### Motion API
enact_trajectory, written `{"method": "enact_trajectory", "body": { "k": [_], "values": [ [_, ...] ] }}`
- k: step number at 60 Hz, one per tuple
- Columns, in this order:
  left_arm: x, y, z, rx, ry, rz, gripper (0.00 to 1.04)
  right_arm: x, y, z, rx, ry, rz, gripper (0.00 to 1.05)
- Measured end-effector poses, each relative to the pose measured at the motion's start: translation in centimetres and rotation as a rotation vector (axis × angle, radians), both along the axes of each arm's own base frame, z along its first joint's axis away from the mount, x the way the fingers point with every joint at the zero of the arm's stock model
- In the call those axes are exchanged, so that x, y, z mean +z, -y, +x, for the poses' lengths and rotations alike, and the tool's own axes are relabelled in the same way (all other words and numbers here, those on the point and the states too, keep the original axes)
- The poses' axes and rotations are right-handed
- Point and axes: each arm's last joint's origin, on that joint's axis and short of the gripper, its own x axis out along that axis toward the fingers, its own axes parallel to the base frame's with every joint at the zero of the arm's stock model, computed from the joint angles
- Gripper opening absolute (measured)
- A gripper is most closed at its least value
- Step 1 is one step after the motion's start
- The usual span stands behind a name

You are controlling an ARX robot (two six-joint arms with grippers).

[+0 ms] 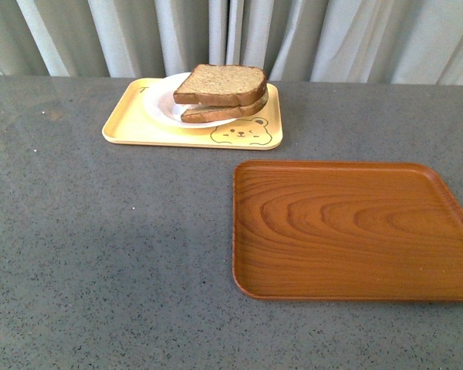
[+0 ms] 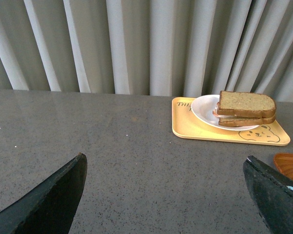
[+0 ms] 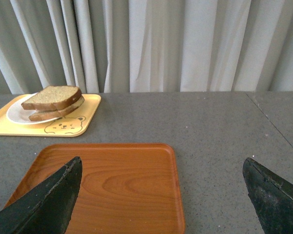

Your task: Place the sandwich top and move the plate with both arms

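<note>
At the far side of the tabletop (image 1: 100, 254), the sandwich top (image 1: 220, 84) sits stacked on the plate (image 1: 163, 104) — ahead of both end effectors, left end effector (image 2: 171, 195) and right end effector (image 3: 161, 195), fingers spread apart, holding nothing — left arm likely nearer.

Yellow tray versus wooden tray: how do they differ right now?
The yellow tray carries the plate with the sandwich top stacked on it; the wooden tray is bare. The yellow tray has a bear print and sits by the curtain; the wooden tray is plain, larger-looking and nearer the robot. Both are rounded rectangles, flat on the table.
</note>
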Motion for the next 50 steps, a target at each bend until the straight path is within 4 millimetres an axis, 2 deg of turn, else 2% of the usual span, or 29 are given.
{"method": "enact_trajectory", "body": {
  "k": [50],
  "values": [
    [0.0,0.0,0.0,0.0,0.0,0.0,0.96,0.0,0.0,0.0,0.0,0.0,0.0,0.96]
  ]
}}
